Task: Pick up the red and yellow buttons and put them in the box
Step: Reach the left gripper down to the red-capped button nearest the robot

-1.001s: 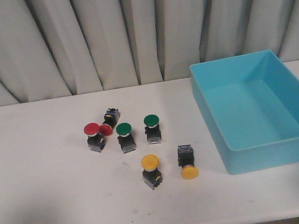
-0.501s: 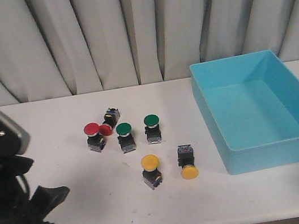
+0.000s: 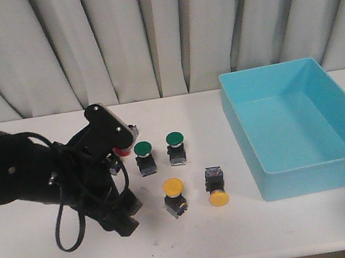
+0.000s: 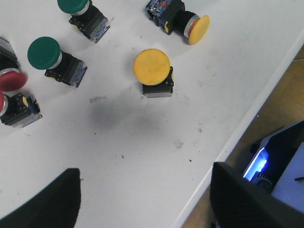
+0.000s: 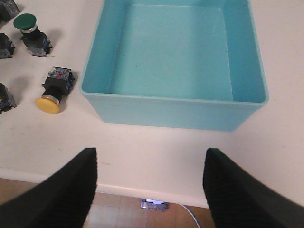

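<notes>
I seem to be working at a staged test bench, more a lab or demo station than a home or shop. In front of me is a plain white table [image 3: 48, 256], scuffed and speckled with small dark marks, and a pleated pale grey curtain [image 3: 156, 32] closes off the whole far side as a backdrop. Past the table's near edge I see wood-look flooring [image 5: 123, 209] and a cable [image 5: 190, 216] running across it.
</notes>
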`<state>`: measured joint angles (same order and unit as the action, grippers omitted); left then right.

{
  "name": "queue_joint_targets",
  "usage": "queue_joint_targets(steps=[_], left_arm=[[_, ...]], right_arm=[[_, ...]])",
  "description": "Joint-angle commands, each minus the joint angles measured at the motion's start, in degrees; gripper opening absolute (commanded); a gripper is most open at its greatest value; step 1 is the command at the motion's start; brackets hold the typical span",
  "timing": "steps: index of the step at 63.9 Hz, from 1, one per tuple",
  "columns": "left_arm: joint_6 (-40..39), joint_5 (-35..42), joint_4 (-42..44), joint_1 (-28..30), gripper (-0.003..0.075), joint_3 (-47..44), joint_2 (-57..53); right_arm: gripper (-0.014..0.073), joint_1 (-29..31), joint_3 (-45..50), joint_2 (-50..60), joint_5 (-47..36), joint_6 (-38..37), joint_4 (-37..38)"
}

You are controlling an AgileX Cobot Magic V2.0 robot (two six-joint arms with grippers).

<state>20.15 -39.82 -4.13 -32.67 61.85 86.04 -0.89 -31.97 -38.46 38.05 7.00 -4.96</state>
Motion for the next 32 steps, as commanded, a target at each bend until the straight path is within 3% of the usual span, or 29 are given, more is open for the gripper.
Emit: queue_joint_targets(steps=[1,18,32], left_arm=[[-2.4,2.3,-0.4,0.3,0.0538,4.5,1.0],[-6.4,-5.2,-0.4,8.2,0.0538,14.3,9.4],[-6.3,-5.7,-0.2,13.5,0.0538,20.6,14.9]], right_arm=[[0.0456,0.1,-1.9,-0.3,-3.4,0.4,-0.1],[0.0456,0.1,-1.9,-0.3,-3.4,0.4,-0.2],[0.0456,0.1,-1.9,-0.3,-3.4,0.4,-0.2]])
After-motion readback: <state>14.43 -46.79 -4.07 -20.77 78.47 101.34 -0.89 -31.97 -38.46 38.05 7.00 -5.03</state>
